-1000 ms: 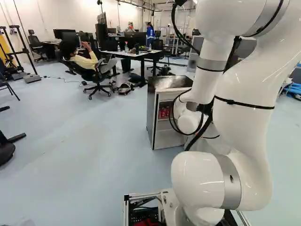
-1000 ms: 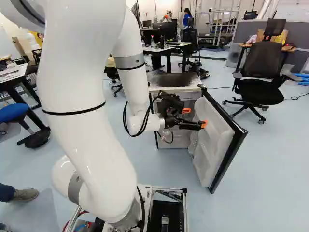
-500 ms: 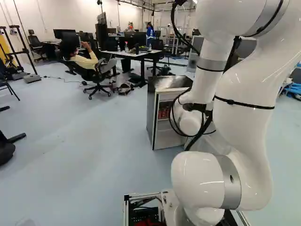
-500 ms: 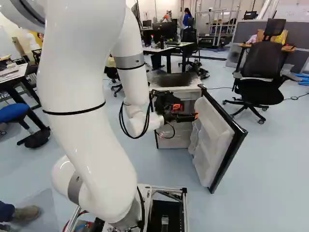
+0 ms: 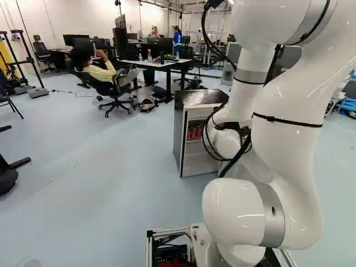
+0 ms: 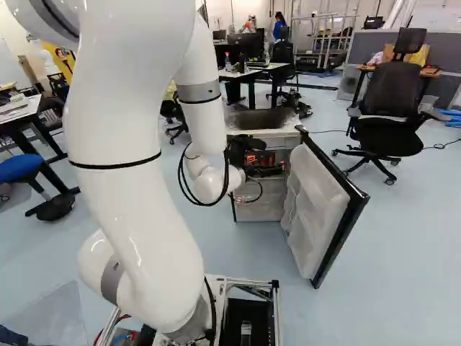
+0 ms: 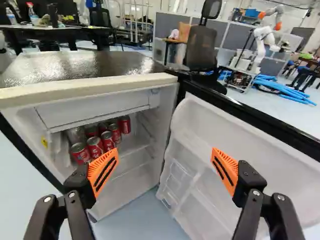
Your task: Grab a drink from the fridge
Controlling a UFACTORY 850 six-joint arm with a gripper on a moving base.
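So the fridge is open, the red cans are bunched on the shelf under the freezer box, and the gripper is wide open with nothing in it. My worry is the aim: one finger lines up near the cans, the other is over by the door. Go straight in like that and I reckon it could shove the door or bump the fridge's side wall, so it probably needs to shift toward the cans first. They're also packed tight, so a spread finger could easily knock a neighbour over or back instead of slipping round one. Come in too high and it might clip the freezer box

View-wise, the wrist view is the one that really shows the rows of cans plus the door. Left base view gives a little red patch of them past the arm, but I can't see the door there. Right base view shows the door nicely, yet I can't make out any cans behind the gripper
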